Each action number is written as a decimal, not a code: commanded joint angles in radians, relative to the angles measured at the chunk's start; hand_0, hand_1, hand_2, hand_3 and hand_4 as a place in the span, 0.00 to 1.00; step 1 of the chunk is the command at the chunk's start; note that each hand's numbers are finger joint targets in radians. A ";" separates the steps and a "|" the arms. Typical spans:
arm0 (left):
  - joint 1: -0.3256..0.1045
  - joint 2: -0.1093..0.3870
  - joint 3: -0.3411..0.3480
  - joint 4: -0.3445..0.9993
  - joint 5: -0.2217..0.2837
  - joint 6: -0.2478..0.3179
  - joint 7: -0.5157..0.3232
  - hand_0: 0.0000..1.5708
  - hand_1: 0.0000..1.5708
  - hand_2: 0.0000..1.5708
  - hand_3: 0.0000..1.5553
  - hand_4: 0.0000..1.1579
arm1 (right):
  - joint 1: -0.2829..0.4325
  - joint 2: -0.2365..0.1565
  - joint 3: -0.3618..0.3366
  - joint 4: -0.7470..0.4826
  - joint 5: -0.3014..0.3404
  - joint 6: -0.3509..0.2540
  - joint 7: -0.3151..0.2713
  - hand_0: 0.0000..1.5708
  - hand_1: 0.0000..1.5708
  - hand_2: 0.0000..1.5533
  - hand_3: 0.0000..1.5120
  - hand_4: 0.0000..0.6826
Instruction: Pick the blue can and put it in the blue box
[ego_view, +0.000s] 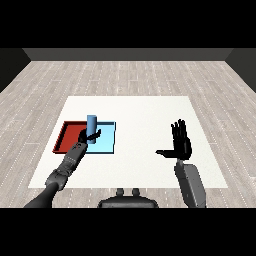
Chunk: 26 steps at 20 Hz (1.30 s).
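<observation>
Over blue tray: can upright, left hand curled round it, near the red tray border. Placing step, I judge; next, lower and uncurl. Right hand spread, holding nothing, well apart.

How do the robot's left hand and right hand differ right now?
The left hand curls round the blue can over the trays; the right hand holds nothing. The left hand's fingers are curled; the right hand's fingers point up, spread. Both are black, on grey forearms.
</observation>
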 joint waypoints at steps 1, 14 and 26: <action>-0.062 -0.004 -0.006 0.131 -0.036 -0.021 0.057 0.99 0.99 0.94 0.83 0.83 | -0.012 0.005 -0.027 0.047 -0.011 0.012 -0.010 0.00 0.00 0.00 0.00 0.00; -0.045 -0.089 -0.057 0.227 -0.110 -0.046 0.153 0.55 0.55 0.56 0.31 0.56 | -0.008 0.010 -0.044 0.078 -0.013 0.044 -0.050 0.00 0.00 0.00 0.00 0.00; -0.008 -0.070 0.120 0.002 0.022 0.301 -0.152 0.00 0.00 0.00 0.00 0.00 | -0.002 0.023 -0.053 0.069 -0.043 0.085 -0.052 0.00 0.00 0.00 0.00 0.00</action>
